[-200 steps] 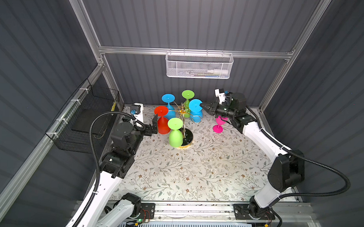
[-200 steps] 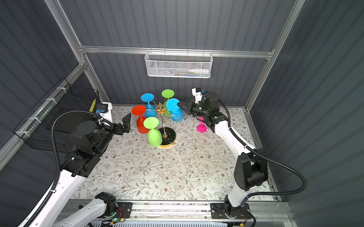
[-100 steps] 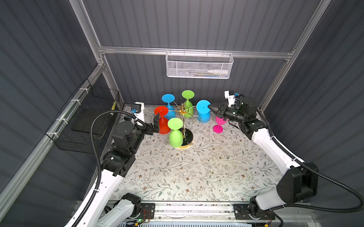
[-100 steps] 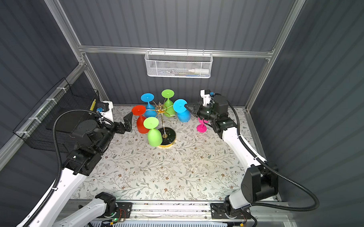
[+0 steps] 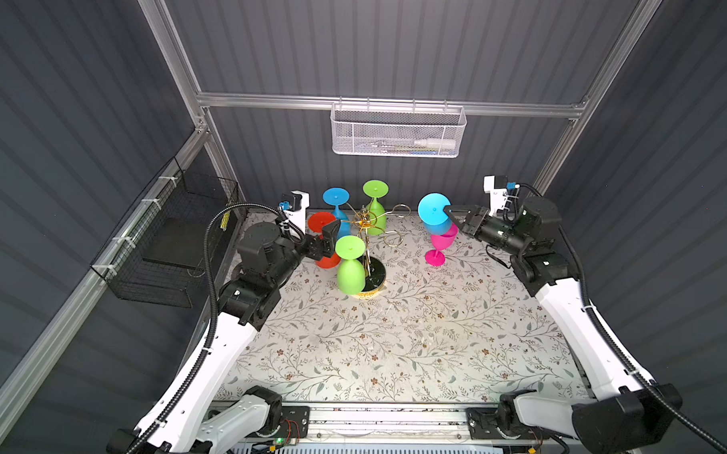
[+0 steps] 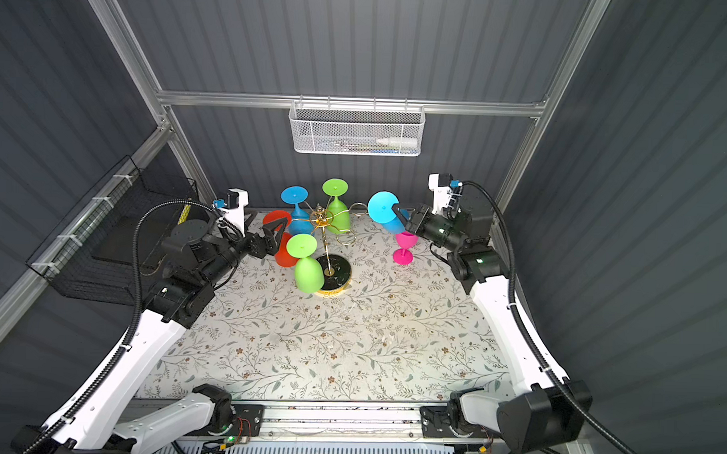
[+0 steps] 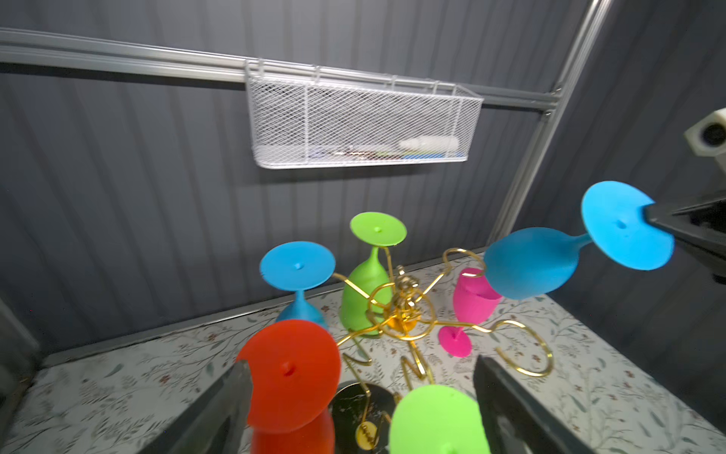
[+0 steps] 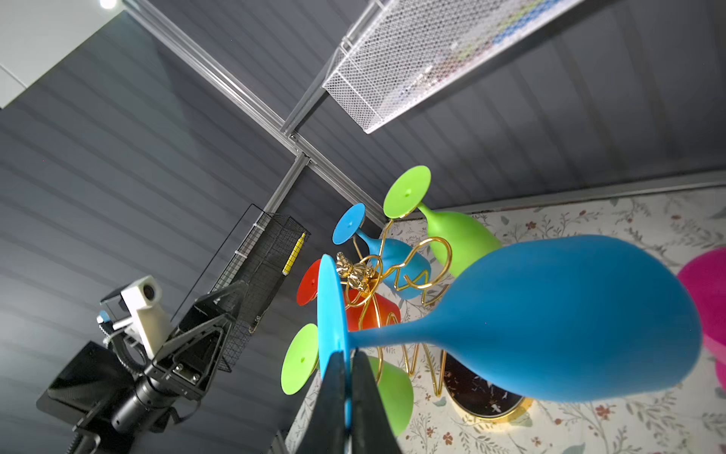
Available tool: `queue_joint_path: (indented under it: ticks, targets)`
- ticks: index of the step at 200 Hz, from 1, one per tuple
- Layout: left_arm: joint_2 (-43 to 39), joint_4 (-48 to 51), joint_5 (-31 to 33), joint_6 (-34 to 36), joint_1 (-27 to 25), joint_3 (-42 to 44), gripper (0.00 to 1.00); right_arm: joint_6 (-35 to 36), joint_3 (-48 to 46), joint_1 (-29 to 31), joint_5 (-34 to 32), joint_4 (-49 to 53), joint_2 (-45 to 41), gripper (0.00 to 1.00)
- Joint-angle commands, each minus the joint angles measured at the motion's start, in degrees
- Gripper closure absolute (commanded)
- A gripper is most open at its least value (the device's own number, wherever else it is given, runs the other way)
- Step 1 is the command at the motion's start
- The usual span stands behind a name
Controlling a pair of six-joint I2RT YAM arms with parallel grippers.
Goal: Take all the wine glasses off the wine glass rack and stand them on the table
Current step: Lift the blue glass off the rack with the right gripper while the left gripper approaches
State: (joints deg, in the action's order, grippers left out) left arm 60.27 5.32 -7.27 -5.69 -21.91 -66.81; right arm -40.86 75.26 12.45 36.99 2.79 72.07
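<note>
The wine glass rack (image 5: 369, 225) (image 6: 323, 221) (image 7: 400, 302) (image 8: 353, 272) is a gold wire stand on a round black base at the back of the table. A blue wine glass (image 5: 433, 208) (image 6: 381, 206) (image 7: 530, 263) (image 8: 569, 318) hangs in the air to the right of it, clear of the loops. My right gripper (image 5: 452, 210) (image 6: 397, 210) (image 8: 345, 355) is shut on the edge of its foot. My left gripper (image 5: 332, 235) (image 6: 276, 229) (image 7: 361, 367) stands open at the rack's left, near the foot of a hanging red glass (image 5: 322, 222) (image 7: 290, 377), with nothing between its fingers.
A second blue glass (image 5: 336, 198) and two green glasses (image 5: 349, 269) (image 5: 375, 191) hang on the rack. A pink glass (image 5: 440, 243) stands upright on the floral cloth, under the held glass. A white mesh basket (image 5: 396, 131) hangs on the back wall, a black wire basket (image 5: 174, 246) on the left wall.
My right gripper has carried the blue glass to the right, away from the rack's loops. My left gripper has edged closer to the red glass.
</note>
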Motion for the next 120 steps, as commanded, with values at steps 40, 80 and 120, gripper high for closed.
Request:
queue_joint_path:
  ticks: [40, 80, 120]
  targets:
    - [10.3, -6.3, -34.6, -7.6, 0.3, -9.8, 0.23, 13.4, 6.3, 3.1, -0.9, 9.1, -2.9, 1.00]
    - [17.8, -15.3, -47.6, -17.7, 0.3, -13.7, 0.35, 17.2, 9.3, 6.6, -0.5, 11.9, -2.3, 1.00]
    - [21.7, -24.9, -54.2, -25.2, -0.1, -16.5, 0.36, 18.3, 10.6, 9.5, 0.0, 12.6, -1.3, 1.00]
